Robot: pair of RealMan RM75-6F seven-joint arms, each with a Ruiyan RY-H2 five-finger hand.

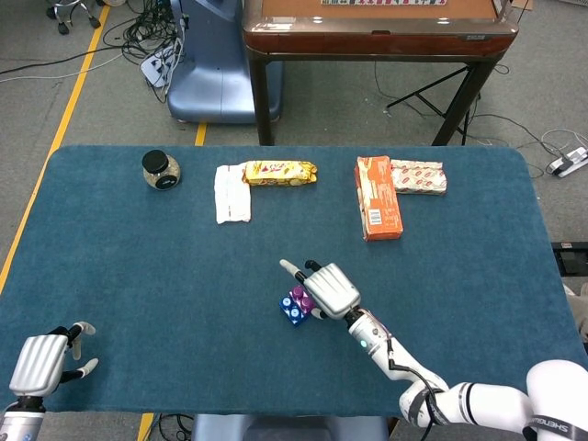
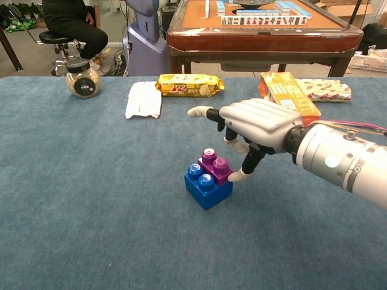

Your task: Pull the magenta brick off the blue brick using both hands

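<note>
The magenta brick (image 2: pixel 213 167) sits on the right half of the blue brick (image 2: pixel 205 188), and the stack stands skewed on the blue cloth. In the head view the magenta brick (image 1: pixel 299 296) and the blue brick (image 1: pixel 291 313) lie just left of my right hand (image 1: pixel 331 289). My right hand (image 2: pixel 260 128) hovers to the right of and above the stack with its fingers spread. One fingertip (image 2: pixel 233 176) touches the magenta brick's right side. My left hand (image 1: pixel 41 363) rests far away at the table's front left corner, holding nothing.
Along the far side lie a glass jar (image 1: pixel 161 169), a white packet (image 1: pixel 231 193), a yellow biscuit pack (image 1: pixel 279 172), an orange box (image 1: pixel 378 209) and a red-and-white pack (image 1: pixel 418 176). A wooden mahjong table (image 1: pixel 377 37) stands behind.
</note>
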